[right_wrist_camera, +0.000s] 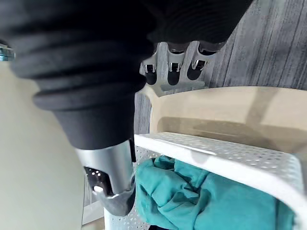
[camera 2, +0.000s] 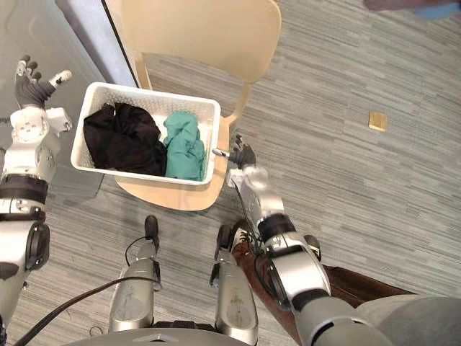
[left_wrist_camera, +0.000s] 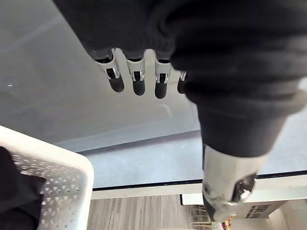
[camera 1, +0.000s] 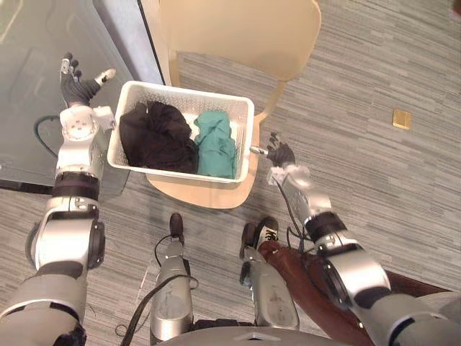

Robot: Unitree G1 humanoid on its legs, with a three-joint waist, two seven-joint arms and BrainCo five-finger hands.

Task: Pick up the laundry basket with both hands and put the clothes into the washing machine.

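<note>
Either side of the laundry basket [camera 1: 189,92], our left hand [camera 1: 78,88] and right hand [camera 1: 282,154] hover with fingers spread, gripping nothing. White perforated plastic, it sits on a pale wooden chair [camera 1: 238,32], crumpled black clothes [camera 1: 155,137] left of a teal garment [camera 1: 216,148].

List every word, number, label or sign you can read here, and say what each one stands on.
No text here can be read.
White basket: no label or print shows on it.
Tan square on the floor: plain, no print to be seen.
Label on a pale box, in the left wrist view: dark marks, too blurred to read.
</note>
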